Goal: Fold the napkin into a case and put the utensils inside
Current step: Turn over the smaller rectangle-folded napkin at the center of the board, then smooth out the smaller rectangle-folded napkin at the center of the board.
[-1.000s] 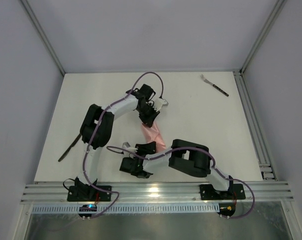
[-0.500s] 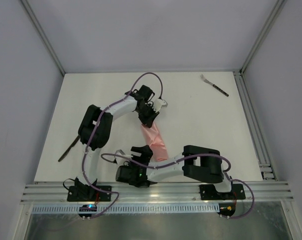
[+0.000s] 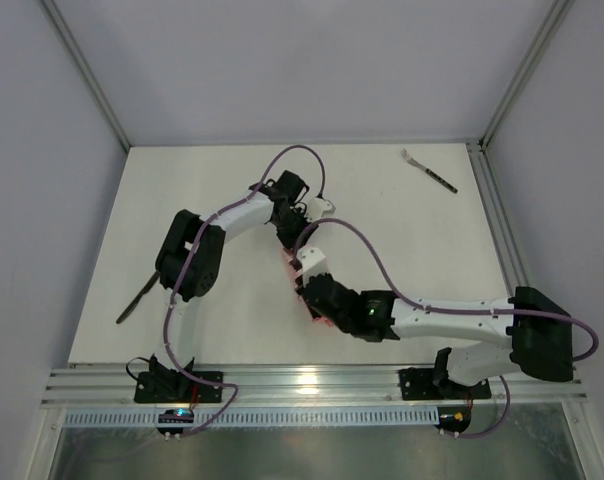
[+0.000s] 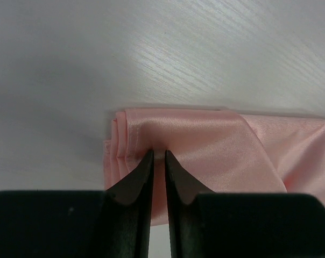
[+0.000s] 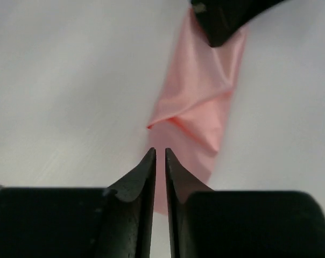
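Note:
The salmon-pink napkin lies folded into a narrow strip at mid-table, mostly covered by both grippers. My left gripper sits at the strip's far end. In the left wrist view its tips are shut on the layered end of the cloth. My right gripper hangs over the near part of the strip, jaws shut, with the cloth below and one loose flap raised. The left gripper's fingers show at the strip's far end. The fork lies at the far right corner.
A dark slim utensil lies at the table's left edge. An aluminium rail runs along the right side. The right arm's elbow sticks out over the near right corner.
The right arm has swung from the near left of the table, stretched its elbow out to the right, and brought its gripper over the napkin. The left gripper has stayed on the far end.

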Available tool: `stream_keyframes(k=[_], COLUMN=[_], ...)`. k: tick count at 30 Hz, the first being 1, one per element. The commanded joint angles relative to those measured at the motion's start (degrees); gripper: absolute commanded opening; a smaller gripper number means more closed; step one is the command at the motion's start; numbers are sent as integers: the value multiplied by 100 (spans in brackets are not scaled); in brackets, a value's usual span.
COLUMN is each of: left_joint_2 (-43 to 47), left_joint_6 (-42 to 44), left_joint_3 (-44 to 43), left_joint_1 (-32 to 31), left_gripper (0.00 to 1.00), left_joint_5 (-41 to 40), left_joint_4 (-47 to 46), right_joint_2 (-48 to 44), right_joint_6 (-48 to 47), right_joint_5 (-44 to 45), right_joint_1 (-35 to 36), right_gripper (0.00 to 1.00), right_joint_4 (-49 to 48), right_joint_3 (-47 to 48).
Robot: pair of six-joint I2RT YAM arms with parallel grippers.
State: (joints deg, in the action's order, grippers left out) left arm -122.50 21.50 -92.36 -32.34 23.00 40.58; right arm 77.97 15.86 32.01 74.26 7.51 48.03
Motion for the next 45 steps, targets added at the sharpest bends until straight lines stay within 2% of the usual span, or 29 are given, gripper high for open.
stream_keyframes(k=[1, 2, 3, 6, 13, 21, 25, 29, 32, 34, 38, 41, 45], left_joint_2=[-73, -73, -81, -108, -108, -81, 15, 173, 340, 541, 884, 1122, 1359], left_joint_6=[56, 39, 39, 21, 13, -49, -146, -172, -198, -198, -251, -321, -400], left_joint_3=[262, 262, 271, 253, 279, 306, 297, 472, 701, 964, 1421, 1659, 1931], left_joint_1=[-1, -1, -1, -9, -1, 17, 218, 429, 509, 570, 790, 1001, 1124], left_gripper=[15, 15, 15, 15, 15, 15, 14, 11, 10, 10, 12, 15, 16], left_joint_5=[-200, -200, -200, -200, -200, -226, -428, -622, -543, -473, -420, -270, -183], left_joint_4=[363, 372, 372, 416, 425, 477, 530, 539, 600, 592, 478, 381, 214], right_joint_2=[-300, -292, -248, 120, 886, 1184, 1335, 1080, 966, 852, 386, 455, 788], right_joint_6=[919, 980, 989, 937, 1147, 1499, 1508, 1193, 709, 515, 523, 821, 1366], right_joint_5=[-1246, -1406, -1565, -1926, -2357, -1463, -925, -521, -328, -318, -519, -905, -1398], right_joint_1=[-753, -929, -1200, -1422, -1380, -931, -825, -834, -843, -834, -860, -957, -1036], right_gripper=[12, 4, 4, 4, 4, 4, 4, 4, 4, 4, 10, 10, 5], right_joint_4=[-266, -441, -539, -707, -1163, -795, -162, 57, 505, 717, 559, 331, -291], right_joint_3=[-758, -838, -900, -945, -980, -813, -698, -611, -120, 223, 304, 120, -196])
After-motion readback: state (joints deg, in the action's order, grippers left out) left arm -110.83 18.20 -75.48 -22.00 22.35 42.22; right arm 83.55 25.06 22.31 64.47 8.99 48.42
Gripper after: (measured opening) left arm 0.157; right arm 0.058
